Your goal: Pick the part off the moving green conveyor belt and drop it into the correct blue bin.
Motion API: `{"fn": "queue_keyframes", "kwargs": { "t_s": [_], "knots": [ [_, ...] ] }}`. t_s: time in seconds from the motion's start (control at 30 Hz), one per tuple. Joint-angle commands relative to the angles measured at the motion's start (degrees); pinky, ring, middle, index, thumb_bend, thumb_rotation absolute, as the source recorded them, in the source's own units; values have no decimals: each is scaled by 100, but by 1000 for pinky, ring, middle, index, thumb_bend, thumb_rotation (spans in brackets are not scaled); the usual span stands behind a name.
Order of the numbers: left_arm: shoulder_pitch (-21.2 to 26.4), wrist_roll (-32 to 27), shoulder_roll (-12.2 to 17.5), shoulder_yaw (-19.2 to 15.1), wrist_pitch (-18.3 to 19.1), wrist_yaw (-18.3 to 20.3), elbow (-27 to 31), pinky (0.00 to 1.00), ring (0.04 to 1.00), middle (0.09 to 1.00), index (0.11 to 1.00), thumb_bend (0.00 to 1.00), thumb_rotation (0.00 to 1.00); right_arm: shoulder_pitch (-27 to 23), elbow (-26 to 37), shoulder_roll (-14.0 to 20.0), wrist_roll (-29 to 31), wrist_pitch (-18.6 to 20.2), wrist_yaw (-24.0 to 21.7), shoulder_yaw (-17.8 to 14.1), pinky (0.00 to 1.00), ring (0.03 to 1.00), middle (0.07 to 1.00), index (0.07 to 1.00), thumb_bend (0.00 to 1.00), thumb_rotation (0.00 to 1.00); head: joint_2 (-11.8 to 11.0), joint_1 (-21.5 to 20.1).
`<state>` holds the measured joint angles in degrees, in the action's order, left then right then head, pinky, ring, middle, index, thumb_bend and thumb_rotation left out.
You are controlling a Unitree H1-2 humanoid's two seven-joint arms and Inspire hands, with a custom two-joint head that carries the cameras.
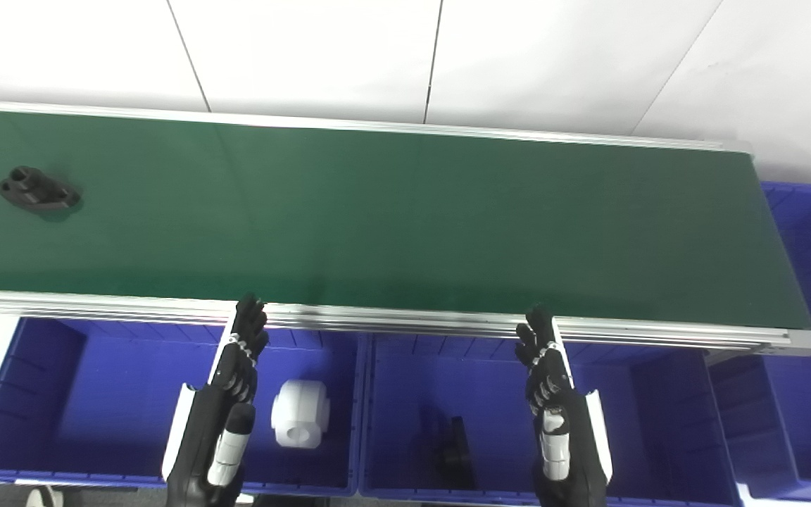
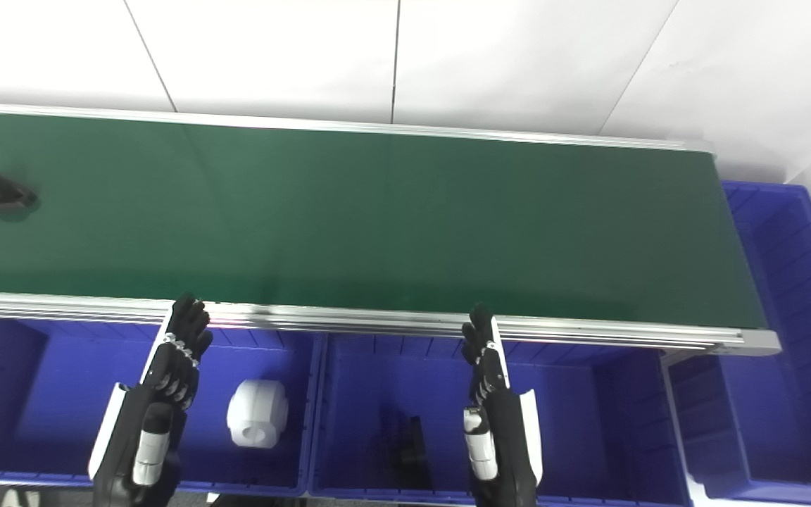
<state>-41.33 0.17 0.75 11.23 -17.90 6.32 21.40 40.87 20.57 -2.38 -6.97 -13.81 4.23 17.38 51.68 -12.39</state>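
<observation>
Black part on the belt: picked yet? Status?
Done: a white part and a dark part already lie in blue bins. In hand: nothing; left hand and right hand open. Left: black part on the conveyor belt, unpicked.

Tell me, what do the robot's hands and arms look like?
The left hand and right hand both have black fingers with small silver metal bits along them. Each thumb has a white and silver barrel shape. White flat panels run along the edges of both black forearms. No cables or markings show.

Black part (image 1: 38, 190), green belt (image 1: 405, 218), blue bins (image 1: 666, 415)
</observation>
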Motion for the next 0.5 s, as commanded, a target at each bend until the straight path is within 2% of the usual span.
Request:
{"fn": "queue_keyframes", "kwargs": {
  "t_s": [0.0,0.47],
  "knots": [
    [10,-11,-6,11,-269,-46,91,1000,1000,1000,1000,781,933,19,102,-60,-26,-132,-28,23,977,975,989,992,929,1000,-7,7],
    [14,33,-2,36,-297,-41,50,1000,1000,1000,1000,778,920,-6,128,-38,7,-66,-55,13,985,978,988,989,937,1000,-14,33]
  ]
}}
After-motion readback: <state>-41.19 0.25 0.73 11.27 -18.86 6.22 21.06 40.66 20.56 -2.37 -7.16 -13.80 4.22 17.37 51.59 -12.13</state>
